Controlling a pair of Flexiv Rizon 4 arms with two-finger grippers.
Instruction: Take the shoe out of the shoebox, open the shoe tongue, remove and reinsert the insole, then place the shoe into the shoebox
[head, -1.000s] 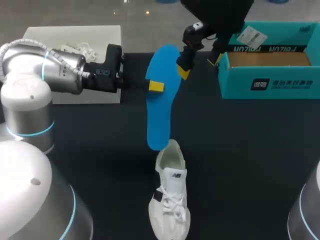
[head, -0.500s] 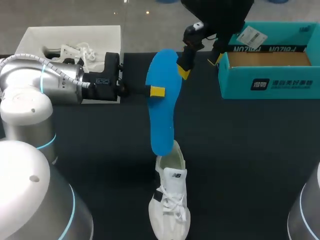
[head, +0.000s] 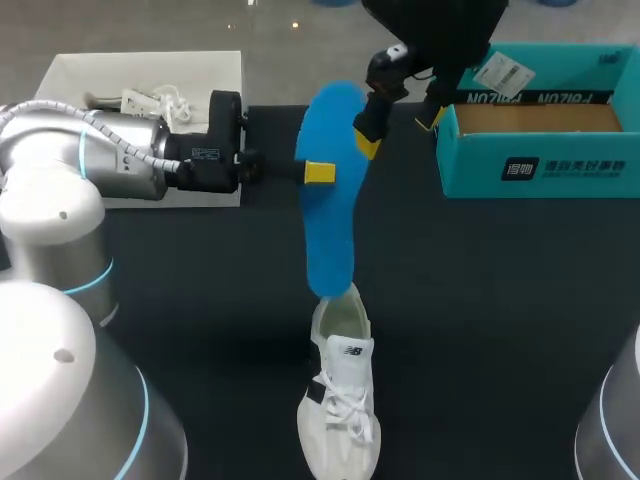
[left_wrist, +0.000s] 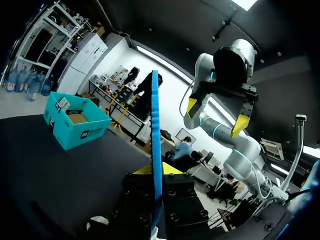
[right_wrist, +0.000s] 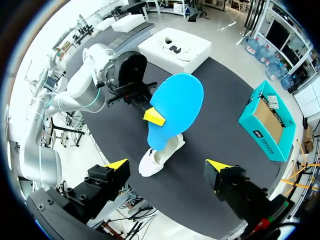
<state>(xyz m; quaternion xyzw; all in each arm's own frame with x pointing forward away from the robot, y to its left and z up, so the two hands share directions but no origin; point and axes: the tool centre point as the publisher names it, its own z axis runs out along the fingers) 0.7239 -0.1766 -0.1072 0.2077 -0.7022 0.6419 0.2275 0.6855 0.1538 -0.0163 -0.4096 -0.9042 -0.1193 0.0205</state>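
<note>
Two small shifts are visible in the head view over the last second: the flat blue foam insole (head: 328, 200) has moved a little toward the right of the frame, and its lower end, which was hanging just left of the heel, now hangs in the air above the heel opening of the white laced sneaker (head: 340, 400) at the lower middle of the dark worktop (head: 480, 300). I judge that reinsertion has not begun, with the insole still held above the shoe. The sneaker lies outside the teal cardboard shoebox (head: 540, 165) at the upper right. The head view shows only one yellow fingertip (head: 319, 172) of the left jaws on the insole. The left wrist view shows the insole (left_wrist: 155, 150) edge-on, with a yellow tip on each side, so the left jaws are pinching it. In the head view the right jaws seem to touch the insole's upper edge. The right wrist view corrects this: its own yellow tips stand wide apart, holding nothing, with the insole (right_wrist: 175, 107) and sneaker (right_wrist: 157, 157) well ahead of them.
</note>
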